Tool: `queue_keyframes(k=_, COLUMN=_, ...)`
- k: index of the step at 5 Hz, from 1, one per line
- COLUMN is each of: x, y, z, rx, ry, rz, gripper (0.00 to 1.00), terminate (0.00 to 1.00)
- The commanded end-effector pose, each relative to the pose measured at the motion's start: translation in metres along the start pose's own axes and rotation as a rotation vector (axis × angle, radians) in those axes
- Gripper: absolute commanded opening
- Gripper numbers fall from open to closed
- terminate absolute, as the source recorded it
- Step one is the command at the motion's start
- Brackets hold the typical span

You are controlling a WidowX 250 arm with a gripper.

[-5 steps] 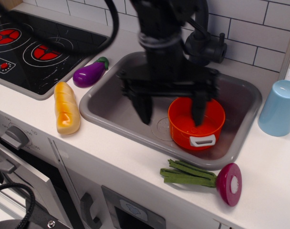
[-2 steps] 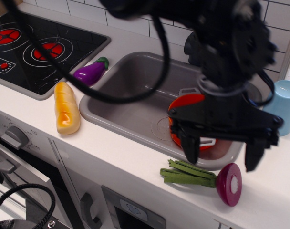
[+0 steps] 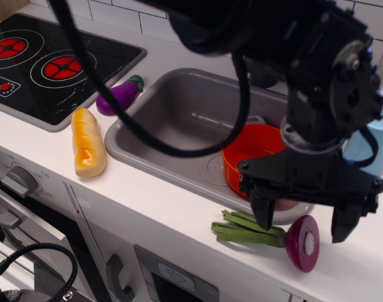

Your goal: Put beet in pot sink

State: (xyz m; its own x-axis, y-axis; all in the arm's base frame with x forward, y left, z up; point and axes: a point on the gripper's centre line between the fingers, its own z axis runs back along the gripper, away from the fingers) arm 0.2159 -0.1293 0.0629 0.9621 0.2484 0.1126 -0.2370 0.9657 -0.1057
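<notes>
White counter (image 3: 160, 201) runs across the toy kitchen, with white tile behind it. At the far left sits a black hob (image 3: 46, 69) with red rings. Just beside its near edge lies a yellow bread loaf (image 3: 88, 142), lengthwise on the counter, and behind that a glossy purple eggplant (image 3: 119, 94) rests between the hob and the sink's left rim.

Next comes the sink (image 3: 172, 119), a grey basin sunk into the counter. The pot (image 3: 248, 151) stands inside it toward the right side, orange and upright, partly hidden behind my arm; I see nothing inside the part of it that shows.

The beet (image 3: 303, 243) lies on the counter in front of the sink's near rim, outside the basin, its green leaves (image 3: 245, 229) stretched to the left and its magenta bulb to the right, white spot facing the camera.

My pincer (image 3: 302, 223) hangs over the beet with its two black fingers (image 3: 262, 211) wide apart, one to the left of the bulb above the leaves, the other to its right. It holds nothing.

At the far right a light blue cup (image 3: 374, 148) stands on the counter, partly hidden by my arm.
</notes>
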Motion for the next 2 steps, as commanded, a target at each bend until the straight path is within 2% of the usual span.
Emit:
queue_keyframes(k=1, x=-0.0075, y=-0.0096, z=-0.0121, rx=0.024, ry=-0.013, rz=-0.024, gripper=1.0, terminate=0.0)
queue_keyframes(k=2, x=-0.0088, y=-0.0094, z=-0.0167, rx=0.042, ry=-0.013, rz=-0.029, gripper=1.0, terminate=0.0)
